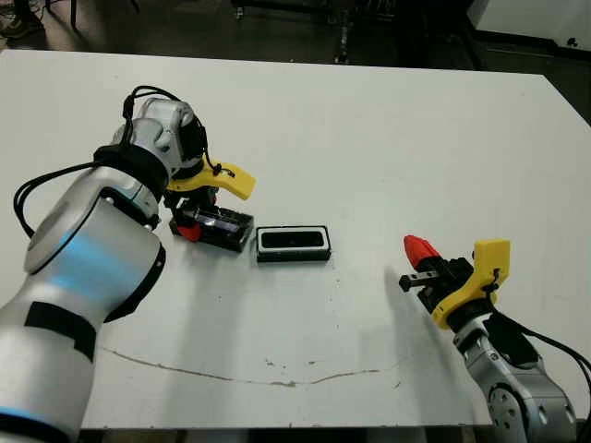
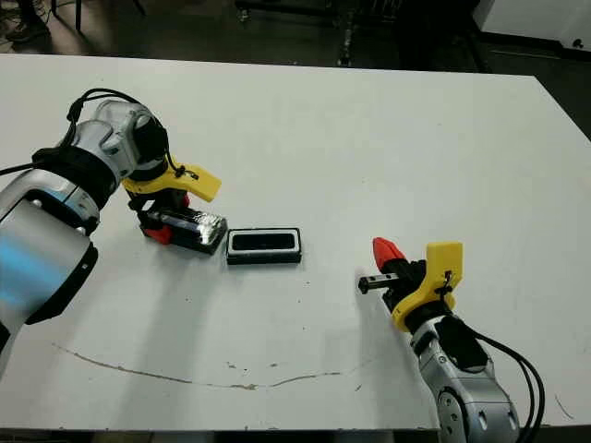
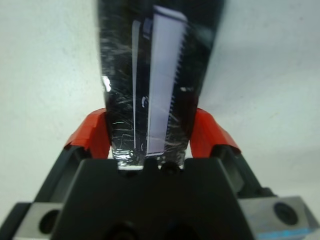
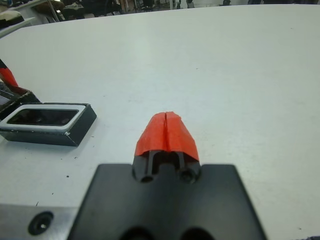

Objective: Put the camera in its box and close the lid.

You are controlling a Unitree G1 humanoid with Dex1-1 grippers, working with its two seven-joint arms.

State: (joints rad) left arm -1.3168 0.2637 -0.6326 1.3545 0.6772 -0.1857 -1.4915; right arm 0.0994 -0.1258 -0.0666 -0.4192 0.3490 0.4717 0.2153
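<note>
Beside the black-walled, white-lined box (image 1: 293, 244), already holding the slim black camera (image 1: 292, 240), left gripper (image 3: 150, 137) pinches the glossy black lid (image 1: 216, 225); right gripper (image 4: 167, 131) closed, empty. Lid should be squared over box before lowering.

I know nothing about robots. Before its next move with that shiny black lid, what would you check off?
1. Camera in the box: ok, a dark bar lies inside the white lining.
2. Lid gripped: ok, the left gripper has its jaws on both sides of it.
3. Lid above the box: not ok, it sits beside the box, on the robot's left.
4. Right gripper out of the way: ok, shut, empty, well apart from the box.
5. Camera seated flat enough for the lid to close: cannot tell.
</note>
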